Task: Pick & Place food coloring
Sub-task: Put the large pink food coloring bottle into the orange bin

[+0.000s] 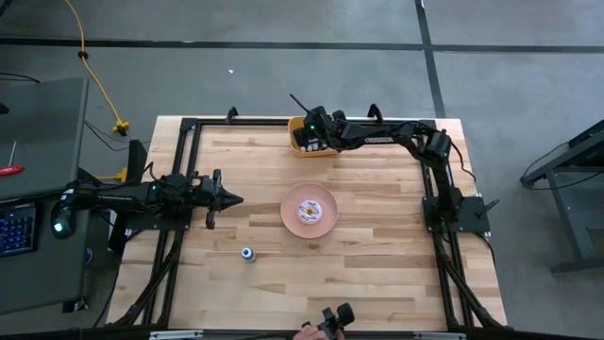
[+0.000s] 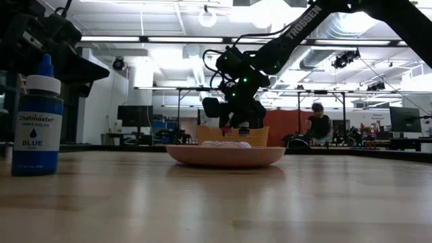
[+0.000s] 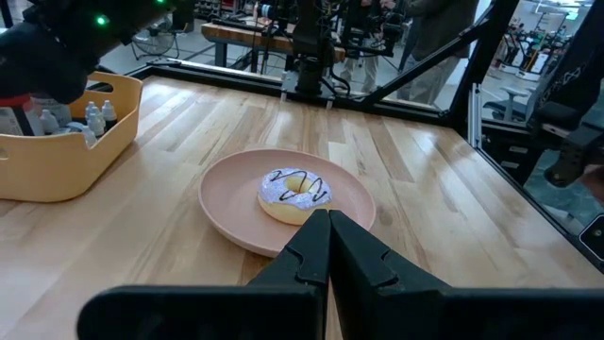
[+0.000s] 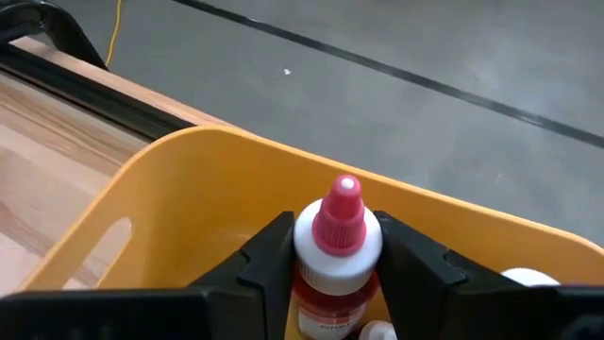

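Blue bottle [image 2: 31, 120] — upright, near left

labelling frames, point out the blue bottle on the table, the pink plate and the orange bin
blue bottle [image 2: 37, 128], low view, on its label
pink plate [image 3: 226, 194], left wrist view, on its bare rim
orange bin [image 4: 198, 203], right wrist view, on its inner wall

Light wooden table [image 1: 368, 264] with a black frame round its edges. Orange bin [image 1: 310, 139] sits at the far edge, around the middle. Pink plate [image 1: 310, 212] lies near the centre, slightly right. A single blue-capped food coloring bottle [image 1: 247, 253] stands upright on the bare wood, nearer and left of the plate, well apart from it.
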